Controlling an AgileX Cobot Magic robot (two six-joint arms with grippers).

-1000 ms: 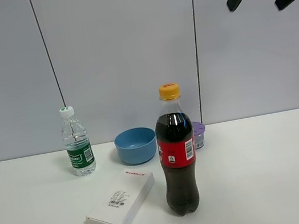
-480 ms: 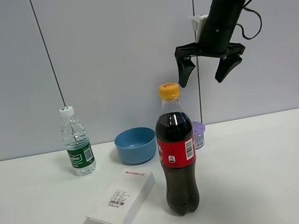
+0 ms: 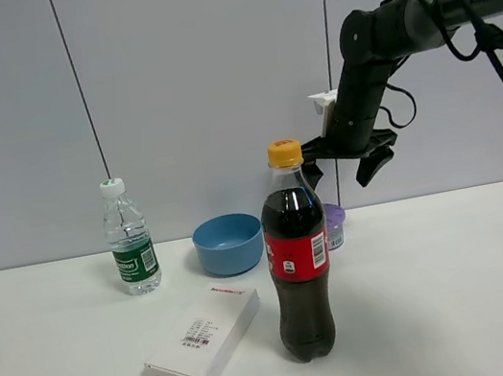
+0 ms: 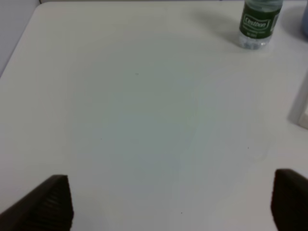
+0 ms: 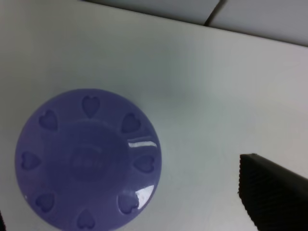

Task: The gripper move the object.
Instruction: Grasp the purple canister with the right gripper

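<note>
The right gripper (image 3: 338, 179) hovers with its jaws apart above the tub (image 5: 86, 161), which stands on the counter (image 3: 464, 287) directly below it, close to the back wall. The likeliest trouble is a bad line-up. In the wrist view the lilac lid sits well apart from the one finger (image 5: 274, 202) that shows plainly, so the tub looks off-centre between the jaws. A straight drop from here could set the other finger down on the lid instead of beside it, pressing the tub into the counter or tipping it. The cola bottle (image 3: 298, 258) is the next hazard. It stands tall just on the near side of the tub, and in the high view its yellow cap appears level with and right beside one finger; how much depth separates them cannot be told from these pictures. A sideways correction during the descent could clip the cap or shoulder and topple the bottle onto the box (image 3: 203, 341) below and forward of the gripper. The bowl (image 3: 229, 243) lies farther off on the same side and seems less at risk. The tub itself is probably light, with smooth clear sides, so a pinch landing high on the lid's rim or closing unevenly could squirt it out or skate it toward the wall. The left gripper (image 4: 168, 207) hangs over bare counter, fingers wide apart, well away from all this.
</note>
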